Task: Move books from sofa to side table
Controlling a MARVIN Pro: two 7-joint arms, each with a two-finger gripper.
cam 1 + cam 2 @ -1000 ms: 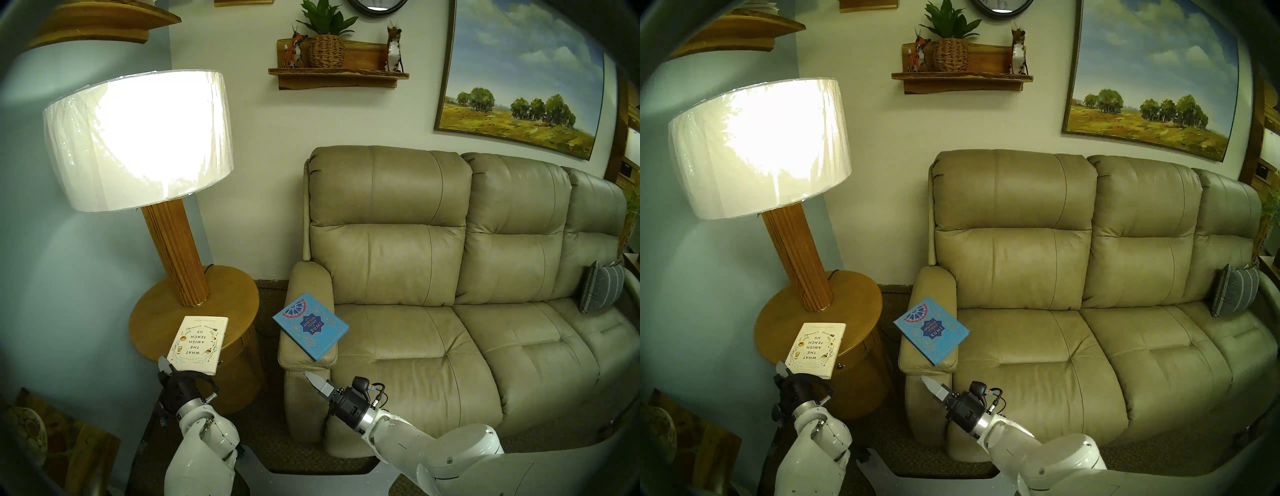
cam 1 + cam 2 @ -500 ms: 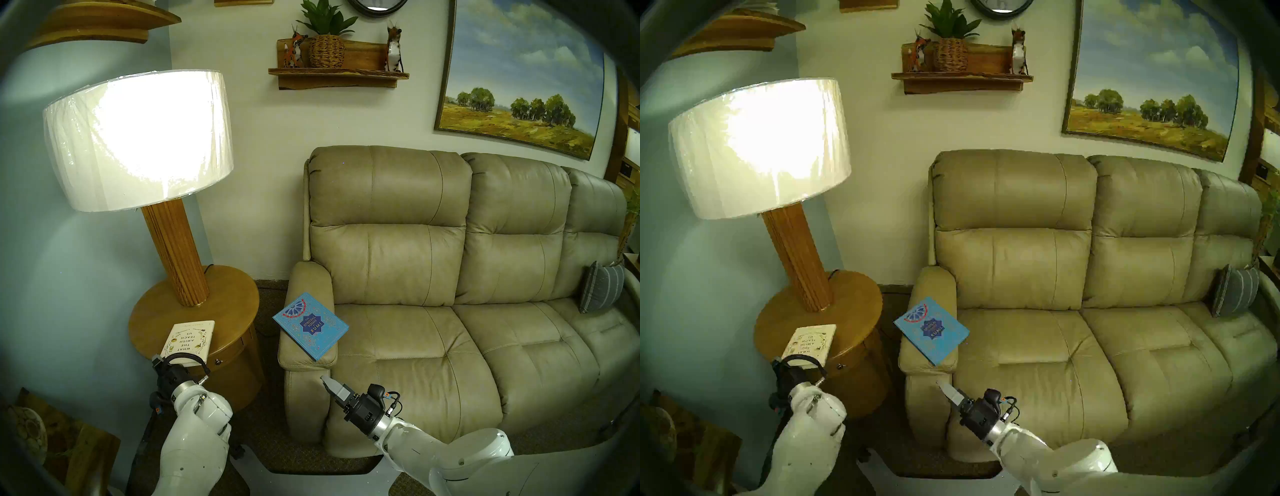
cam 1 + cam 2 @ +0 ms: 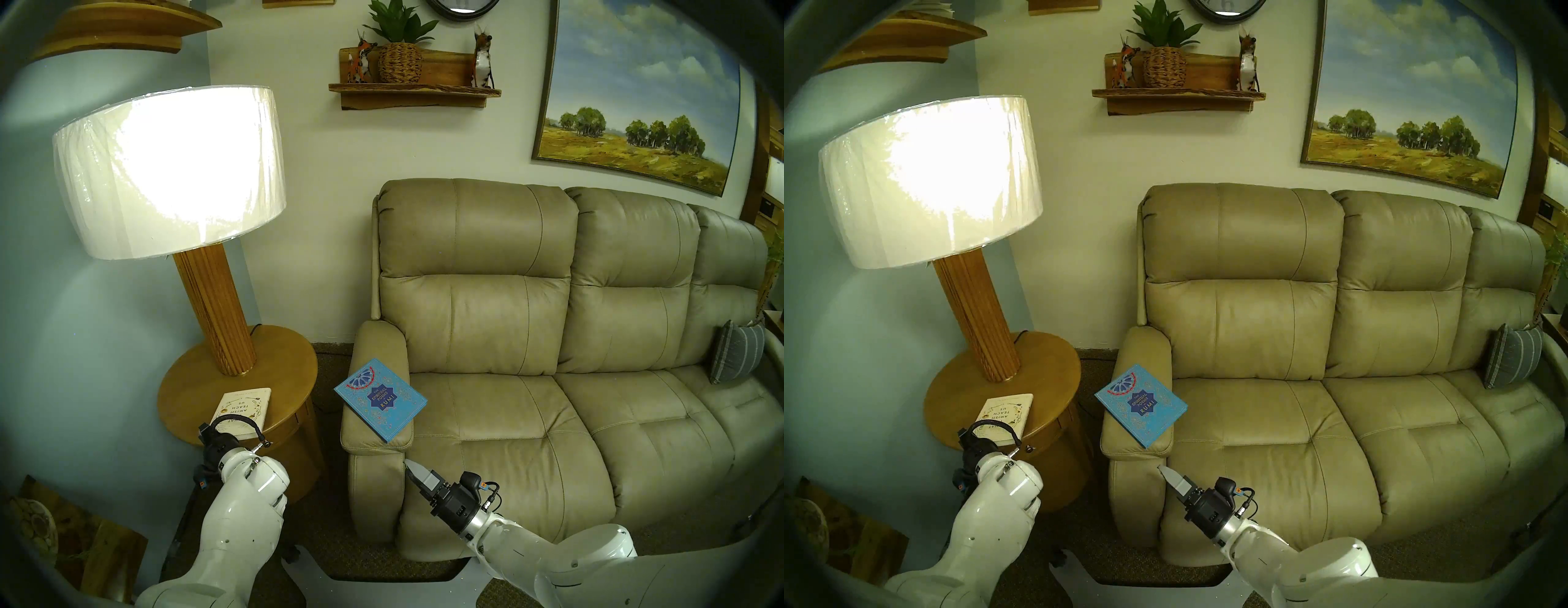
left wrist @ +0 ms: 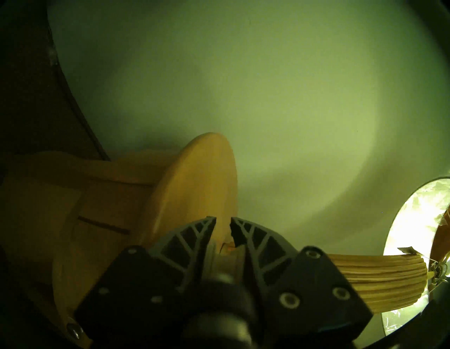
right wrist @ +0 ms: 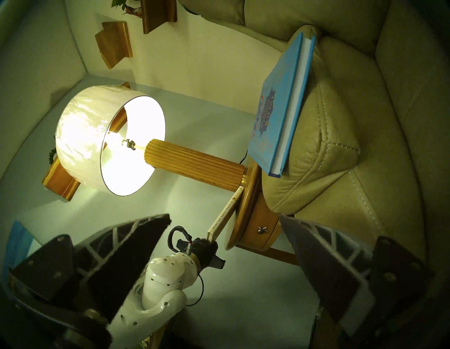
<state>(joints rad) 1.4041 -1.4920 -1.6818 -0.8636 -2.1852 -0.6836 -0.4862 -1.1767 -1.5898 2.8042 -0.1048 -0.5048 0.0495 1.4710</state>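
In the head views, the cream hardcover book (image 3: 246, 409), with "AMISH TEACH US" readable on it, lies at the front edge of the round honey-wood side table (image 3: 292, 373) with the left gripper (image 3: 220, 433) at its near end, while the ornate blue "RUMI" book (image 3: 380, 399) lies on the padded armrest of the tan leather sofa (image 3: 509, 331). In the left wrist view, the left gripper (image 4: 222, 220) has its black ribbed fingers clamped on the pale edge of the book above the smooth tabletop. In the right wrist view, the right gripper (image 5: 225, 220) is wide apart and holds nothing, pointing to the armrest, and the cream book's spine (image 5: 225, 210) reads "WHAT THE AMISH TEACH US", tilted from the table's edge.
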